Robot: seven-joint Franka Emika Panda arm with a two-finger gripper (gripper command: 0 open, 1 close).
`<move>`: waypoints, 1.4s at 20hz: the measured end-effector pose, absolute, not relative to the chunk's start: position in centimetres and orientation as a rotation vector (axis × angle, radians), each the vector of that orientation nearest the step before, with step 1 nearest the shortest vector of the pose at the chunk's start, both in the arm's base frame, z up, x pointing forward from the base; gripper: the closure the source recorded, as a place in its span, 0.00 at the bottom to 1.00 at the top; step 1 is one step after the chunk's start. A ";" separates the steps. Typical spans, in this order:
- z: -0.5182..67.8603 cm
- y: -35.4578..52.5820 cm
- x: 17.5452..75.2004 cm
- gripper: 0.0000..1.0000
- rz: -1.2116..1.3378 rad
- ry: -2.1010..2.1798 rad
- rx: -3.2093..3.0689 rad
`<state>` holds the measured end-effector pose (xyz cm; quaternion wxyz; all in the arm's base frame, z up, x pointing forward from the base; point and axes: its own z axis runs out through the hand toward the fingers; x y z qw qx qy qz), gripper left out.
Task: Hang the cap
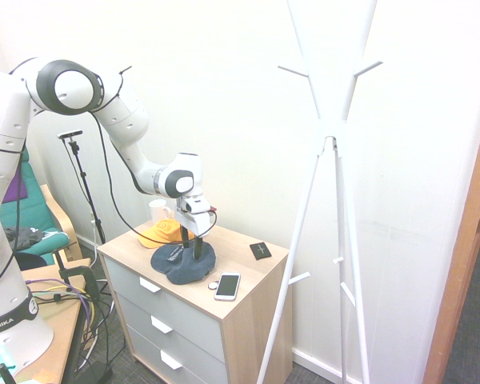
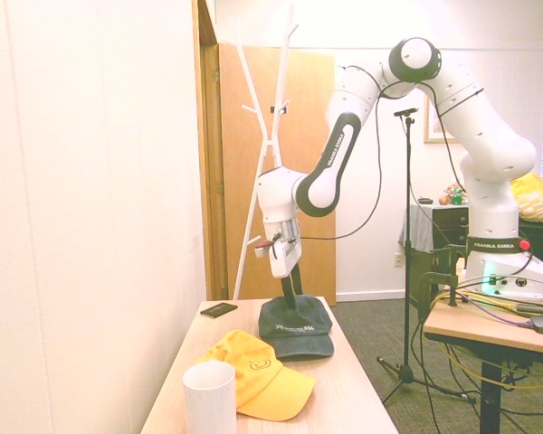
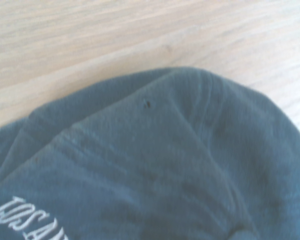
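My gripper point(image 1: 190, 245) points straight down at the centre left of the first exterior view, its two dark fingers spread apart and reaching to the crown of the navy cap point(image 1: 184, 265). The fingers have not clenched, and I cannot tell whether they touch the fabric. The cap lies flat on the wooden top of a chest of drawers point(image 1: 234, 314), in the lower middle of that frame.

Just behind the navy cap, toward the left, lies a yellow-orange cap point(image 1: 162, 234), with a white mug point(image 1: 159, 212) beyond it near the wall. A white phone point(image 1: 227, 286) rests just to the right of the navy cap, near the front edge of the chest, and a small black card point(image 1: 260, 250) sits further back on the right. A white coat stand point(image 1: 334, 160) rises on the right side of the frame, well apart from the cap.

In the wrist view, the cap's dark fabric fills the lower part of the frame, with stitched white lettering point(image 3: 25, 216) at the lower left and pale wood above.
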<state>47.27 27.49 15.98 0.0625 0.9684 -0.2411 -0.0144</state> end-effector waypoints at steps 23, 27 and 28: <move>15.7 28.3 46.7 1.00 0.047 -0.650 2.919; 15.6 28.9 46.0 1.00 0.088 -0.611 2.897; 15.8 29.1 45.8 1.00 0.089 -0.599 2.890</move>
